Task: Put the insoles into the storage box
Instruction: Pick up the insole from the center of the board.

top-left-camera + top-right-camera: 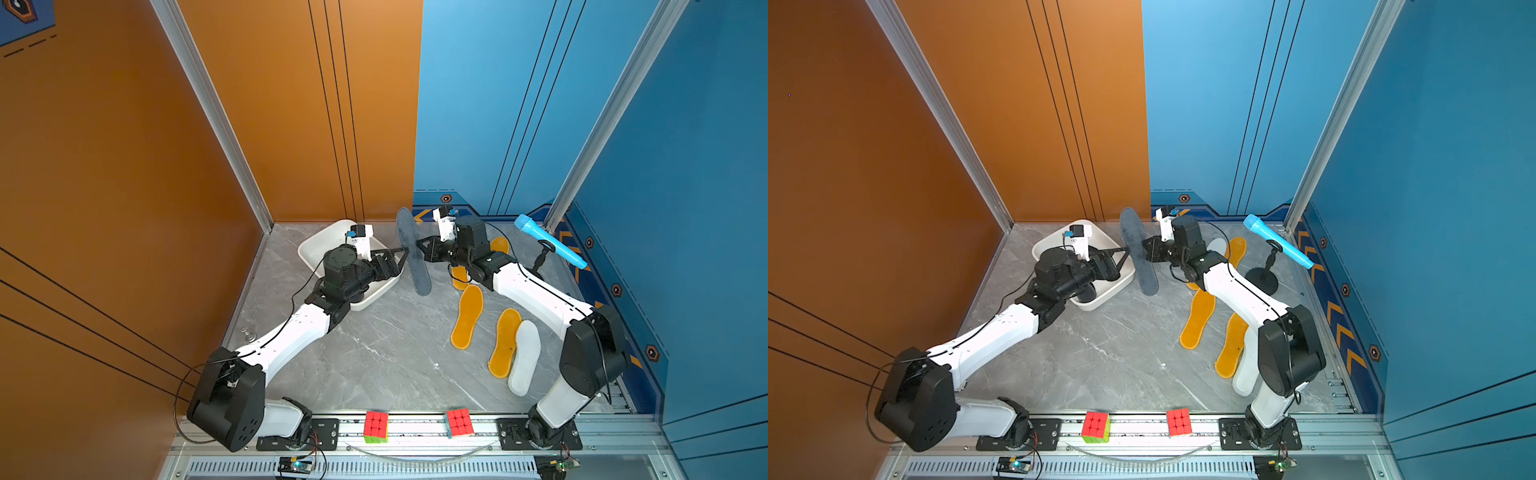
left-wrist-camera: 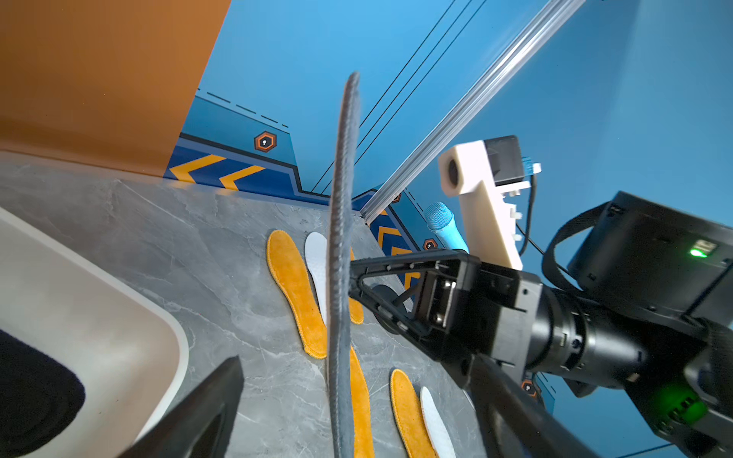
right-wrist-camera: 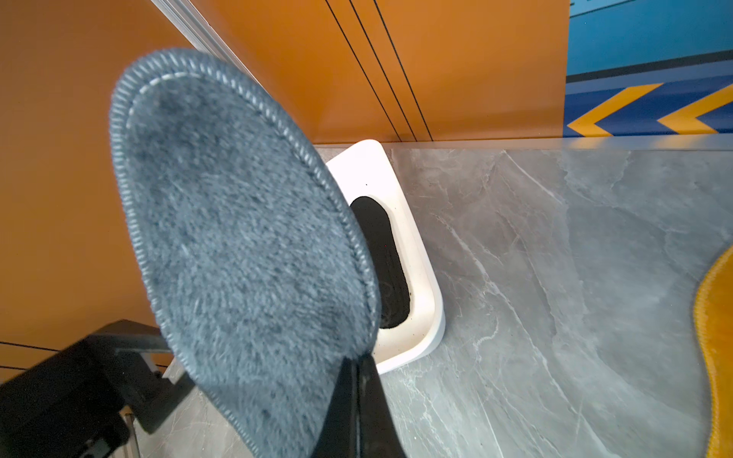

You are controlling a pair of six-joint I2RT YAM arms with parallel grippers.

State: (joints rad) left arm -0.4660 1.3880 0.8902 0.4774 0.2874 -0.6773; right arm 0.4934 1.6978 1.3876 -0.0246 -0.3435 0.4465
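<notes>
A dark grey insole (image 1: 406,230) hangs upright in the air next to the storage box (image 1: 318,246). My right gripper (image 1: 418,246) is shut on its edge, as the right wrist view shows (image 3: 357,368). My left gripper (image 2: 357,380) is open, with one finger on each side of the grey insole (image 2: 341,238) and a gap on both sides. A black insole (image 3: 380,253) lies in the white storage box (image 3: 422,253). Several orange-yellow insoles (image 1: 469,316) and a white insole (image 1: 525,357) lie on the table under my right arm.
A blue microphone (image 1: 548,241) on a black stand is at the back right. Two puzzle cubes (image 1: 376,426) (image 1: 459,422) sit on the front rail. Orange and blue walls close in the table at the left, back and right.
</notes>
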